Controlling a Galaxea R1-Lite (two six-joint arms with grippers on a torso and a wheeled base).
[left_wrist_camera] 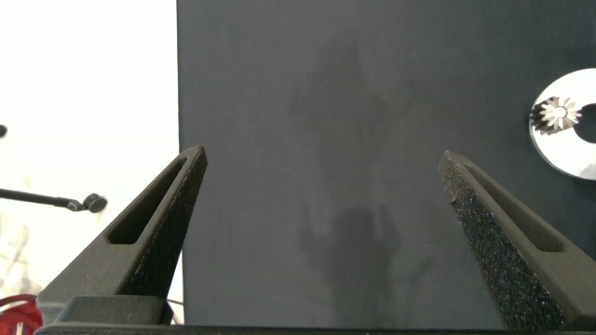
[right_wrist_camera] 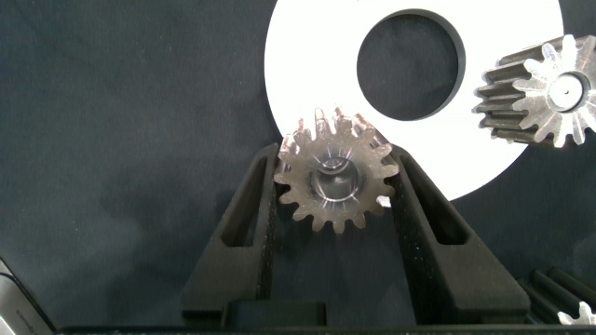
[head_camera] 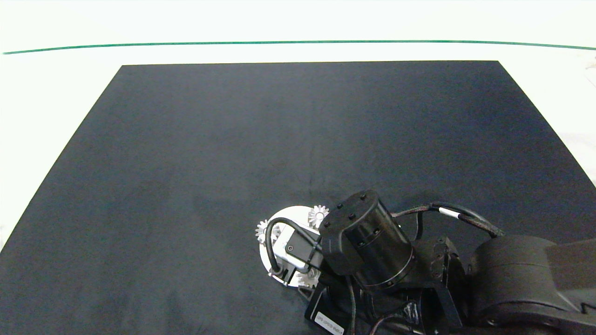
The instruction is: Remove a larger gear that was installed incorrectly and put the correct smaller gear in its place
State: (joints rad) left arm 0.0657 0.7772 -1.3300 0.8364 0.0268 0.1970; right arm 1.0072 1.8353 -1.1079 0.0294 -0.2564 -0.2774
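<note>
Fingers of the right claw (right_wrist_camera: 333,191) pinch a gear (right_wrist_camera: 333,179) with short blunt teeth — it sits between them, at the edge of the white ring (right_wrist_camera: 307,74). Another gear (right_wrist_camera: 545,91) stands past it on the ring's rim. Left claw (left_wrist_camera: 321,177) hangs open over the dark mat (left_wrist_camera: 354,93).

In the head view the right arm (head_camera: 372,251) hides much of the plate (head_camera: 298,213) and the right tool; in the right wrist view a gear (right_wrist_camera: 545,91) is cut by the edge; in the left wrist view the plate is cut off too.
</note>
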